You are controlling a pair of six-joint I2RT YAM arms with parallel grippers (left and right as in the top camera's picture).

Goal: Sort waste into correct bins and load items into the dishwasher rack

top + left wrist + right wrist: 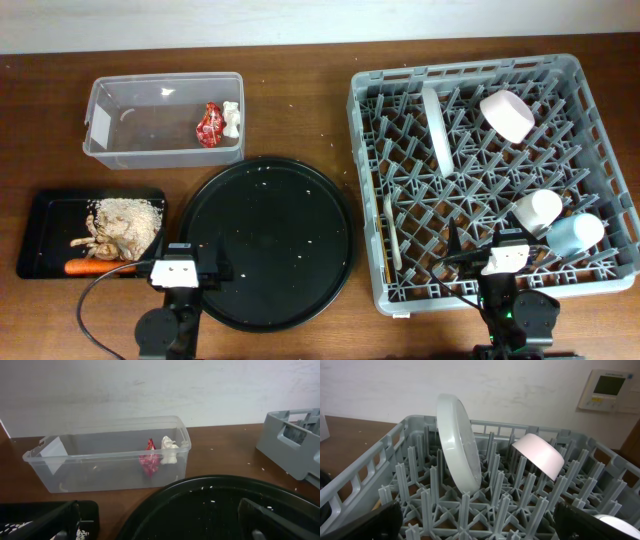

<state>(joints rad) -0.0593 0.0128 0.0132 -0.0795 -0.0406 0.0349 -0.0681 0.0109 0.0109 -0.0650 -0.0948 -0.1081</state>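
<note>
The grey dishwasher rack (470, 72) holds a white plate (436, 128) on edge, a white bowl (507, 115), a small white cup (537, 210), a light blue cup (577, 233) and a white spoon (392, 230). The clear tub (150, 150) holds the red wrapper (210, 125) and white scrap (232, 118). The shallow black tray (45, 215) holds rice crumbs (128, 225) and the carrot (92, 267). My left gripper (188, 262) is open and empty at the round tray's near-left edge. My right gripper (490, 252) is open and empty over the rack's front edge.
A large round black tray (267, 240) dotted with crumbs lies in the middle. In the left wrist view the tub (100, 455), wrapper (149, 461) and scrap (169, 451) lie ahead. In the right wrist view the plate (459, 440) and bowl (540, 455) stand among pegs.
</note>
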